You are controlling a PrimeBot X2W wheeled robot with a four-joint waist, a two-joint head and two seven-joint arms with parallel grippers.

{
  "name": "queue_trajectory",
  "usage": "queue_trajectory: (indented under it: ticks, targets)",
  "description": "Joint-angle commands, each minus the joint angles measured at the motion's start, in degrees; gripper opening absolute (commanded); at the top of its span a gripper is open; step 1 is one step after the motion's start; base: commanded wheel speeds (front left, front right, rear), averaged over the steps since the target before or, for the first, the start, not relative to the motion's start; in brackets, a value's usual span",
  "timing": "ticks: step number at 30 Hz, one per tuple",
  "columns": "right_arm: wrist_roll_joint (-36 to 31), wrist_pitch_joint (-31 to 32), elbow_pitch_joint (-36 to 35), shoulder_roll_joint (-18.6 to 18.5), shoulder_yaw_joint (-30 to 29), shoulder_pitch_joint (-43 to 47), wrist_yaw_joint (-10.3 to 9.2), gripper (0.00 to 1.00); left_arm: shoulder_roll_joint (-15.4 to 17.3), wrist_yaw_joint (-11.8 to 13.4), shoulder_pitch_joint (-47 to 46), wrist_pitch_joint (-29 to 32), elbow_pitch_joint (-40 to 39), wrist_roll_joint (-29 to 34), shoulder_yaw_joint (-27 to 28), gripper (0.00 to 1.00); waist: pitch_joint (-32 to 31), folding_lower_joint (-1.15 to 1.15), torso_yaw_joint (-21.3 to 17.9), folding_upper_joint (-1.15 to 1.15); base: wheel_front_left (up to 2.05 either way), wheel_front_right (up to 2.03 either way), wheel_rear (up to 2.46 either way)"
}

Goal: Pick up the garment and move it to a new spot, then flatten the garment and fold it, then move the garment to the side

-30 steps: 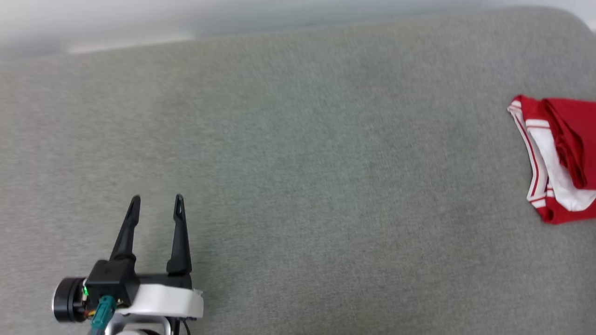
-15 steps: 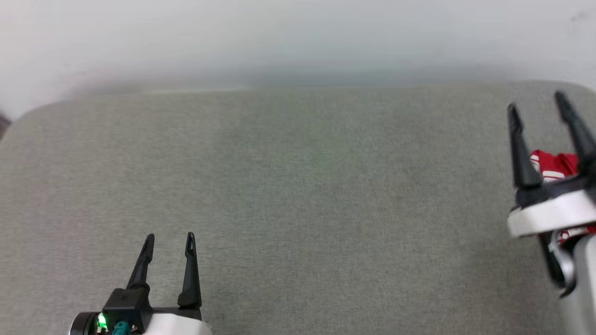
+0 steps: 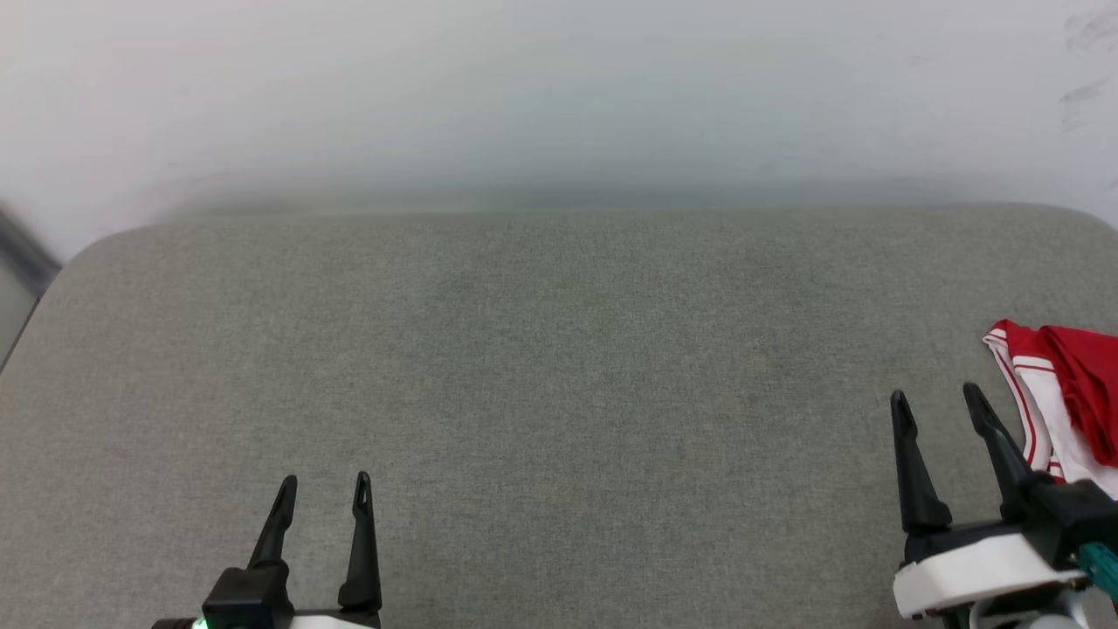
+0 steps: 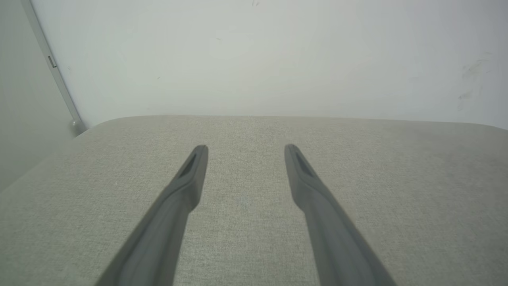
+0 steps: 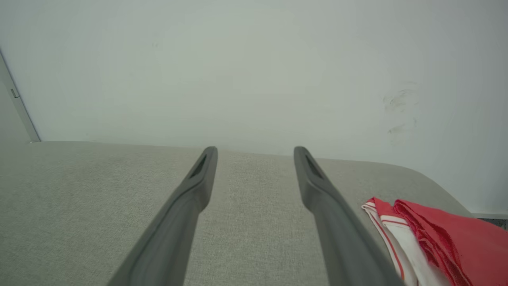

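Garment [image 3: 1070, 393], just the one, lies folded at the right edge of the grey cushion [image 3: 559, 376], just beside the right gripper [image 3: 935, 393]. Two grippers showing: left gripper [image 3: 325, 479] and right, both spread wide, each holding nothing.

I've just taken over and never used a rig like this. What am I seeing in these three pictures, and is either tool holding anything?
It's a two-armed robot. The picture with both tools comes from its head, looking down on a grey pad against a wall. The left tool is at the lower left, the right tool at the lower right; each has two dark fingers. The other two pictures come from wrist cameras, each looking along its own tool's fingers. Both tools are open and hold nothing. A folded red and white shirt lies at the pad's right edge, beside the right tool.
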State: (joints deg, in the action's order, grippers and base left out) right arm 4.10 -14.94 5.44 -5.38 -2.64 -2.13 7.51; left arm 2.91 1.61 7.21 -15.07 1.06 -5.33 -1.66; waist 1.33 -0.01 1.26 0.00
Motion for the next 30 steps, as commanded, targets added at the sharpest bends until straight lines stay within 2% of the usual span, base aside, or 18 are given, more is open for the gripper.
queue_trajectory:
  ticks: [1,14,30]
  targets:
    - [0.28,-0.26,-0.57,0.62,-0.57,1.63,-0.04,1.00,-0.04,0.30,0.87,-0.13,0.20,-0.29,-0.14,1.00,-0.52,0.01,-0.08,0.00,0.00,0.00,0.00]
    - [1.12,-0.23,-6.47,2.59,-1.74,9.49,-0.04,1.00,-0.04,-0.56,2.21,-0.13,1.03,-0.97,0.05,1.00,-2.67,0.01,-0.57,0.00,0.00,0.00,0.00]
    - [3.63,-0.24,-7.26,2.63,-1.28,12.23,-0.03,1.00,-0.04,-1.06,2.52,-0.13,1.89,0.42,0.97,1.00,-3.44,0.01,-0.59,0.00,0.00,0.00,0.00]
